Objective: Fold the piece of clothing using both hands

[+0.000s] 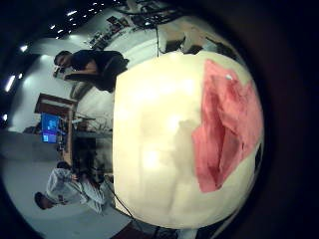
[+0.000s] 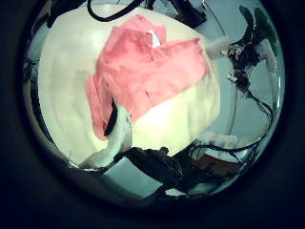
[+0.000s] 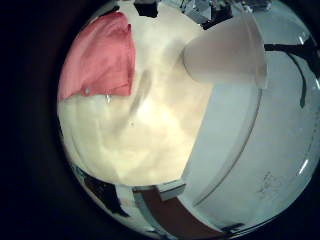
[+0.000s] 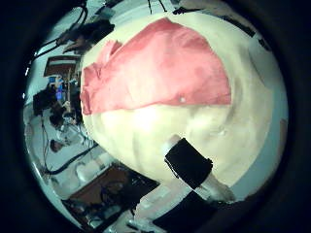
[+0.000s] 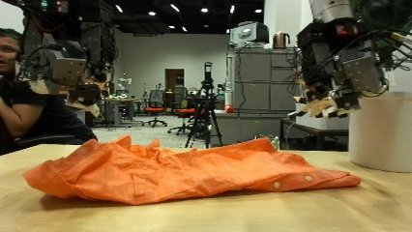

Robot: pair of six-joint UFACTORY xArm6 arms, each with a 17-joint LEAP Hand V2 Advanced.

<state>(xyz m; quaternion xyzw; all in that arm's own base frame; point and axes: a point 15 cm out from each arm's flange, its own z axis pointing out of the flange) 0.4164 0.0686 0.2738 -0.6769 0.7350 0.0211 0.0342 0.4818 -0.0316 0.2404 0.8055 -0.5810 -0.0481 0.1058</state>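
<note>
An orange button shirt [image 5: 181,174] lies crumpled and spread across the light wooden table [image 5: 77,215]. Both hands hang well above it and touch nothing. My left hand [image 5: 71,75] is high over the shirt's sleeve end, my right hand [image 5: 338,68] high over its buttoned end, fingers relaxed and holding nothing. The palm views look down on the shirt [image 2: 143,67] [image 4: 155,63] [image 1: 224,124] [image 3: 100,55] from a distance. One finger [image 4: 190,165] of the right hand and one finger [image 2: 116,138] of the left show at the edges of those views.
A tall white container [image 5: 381,130] stands on the table beside the shirt's buttoned end, beside my right hand; it also shows as a white container [image 3: 228,52] in the right little finger side view. Bare table [image 3: 140,130] lies in front of the shirt.
</note>
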